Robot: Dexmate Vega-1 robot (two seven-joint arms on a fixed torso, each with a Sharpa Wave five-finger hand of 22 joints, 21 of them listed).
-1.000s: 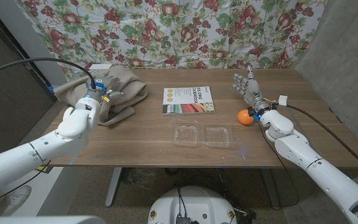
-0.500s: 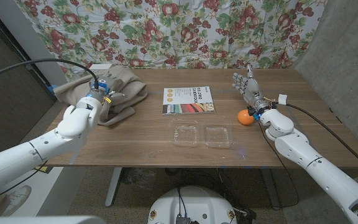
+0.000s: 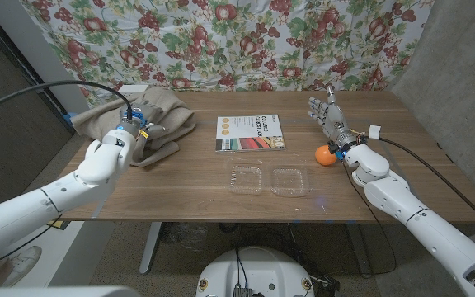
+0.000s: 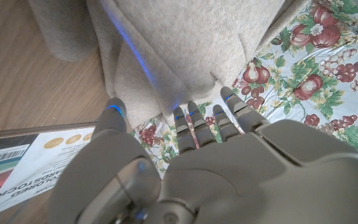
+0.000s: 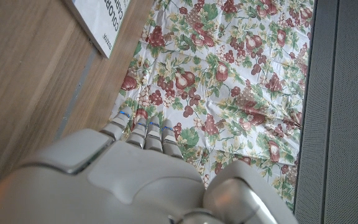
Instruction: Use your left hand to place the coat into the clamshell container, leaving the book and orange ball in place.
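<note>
Reaching is the step we judge to be in hand: our left hand (image 3: 136,130) sits at the beige coat (image 3: 165,122), heaped at the upper left of the tabletop (image 3: 188,194), fingers (image 4: 194,121) spread at the cloth's edge with nothing gripped yet. The clear clamshell container (image 3: 269,179) lies open at lower centre, well apart from the coat. Next we need to close on a thick fold, lift, and carry it past the book (image 3: 250,133). Our right hand (image 3: 330,120) stands spread just beside the orange ball (image 3: 326,155).
</note>
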